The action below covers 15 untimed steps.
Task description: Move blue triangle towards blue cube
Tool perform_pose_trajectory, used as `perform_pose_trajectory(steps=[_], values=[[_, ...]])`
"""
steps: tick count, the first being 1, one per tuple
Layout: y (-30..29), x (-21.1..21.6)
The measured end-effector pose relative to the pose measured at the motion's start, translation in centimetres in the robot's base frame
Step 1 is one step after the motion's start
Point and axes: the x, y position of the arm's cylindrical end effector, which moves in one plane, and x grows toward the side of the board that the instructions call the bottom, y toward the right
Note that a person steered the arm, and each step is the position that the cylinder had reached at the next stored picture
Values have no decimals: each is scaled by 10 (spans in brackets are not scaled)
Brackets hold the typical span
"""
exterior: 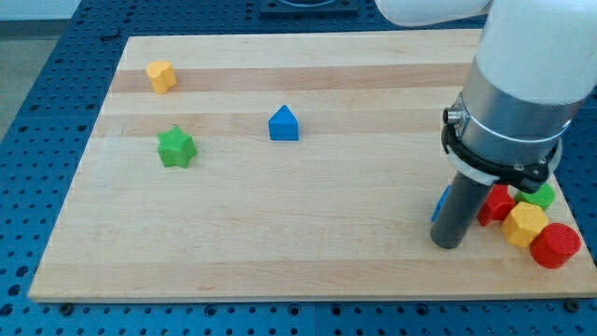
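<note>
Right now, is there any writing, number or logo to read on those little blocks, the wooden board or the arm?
None: no text shows on the wooden board, the blue triangle, the partly hidden blue cube, the other blocks, or the arm above my tip.

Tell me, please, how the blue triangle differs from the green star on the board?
The blue triangle is blue with a peaked top; the green star is green with pointed lobes. The blue triangle sits nearer the board's middle, the green star nearer the view's left and slightly lower. Both stand alone, far from my tip.
</note>
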Motion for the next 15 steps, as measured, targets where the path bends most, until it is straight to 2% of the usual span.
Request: perform_pose_trajectory(steps=[2,3,4,5,6,7,9,10,12,15], values=[[-51,-36],[-72,-84],[-79,-151],[-140,-213],[-209,-221],[-214,-201],[-206,-196],[-190,-169],[-84,-61],[-60,-88]])
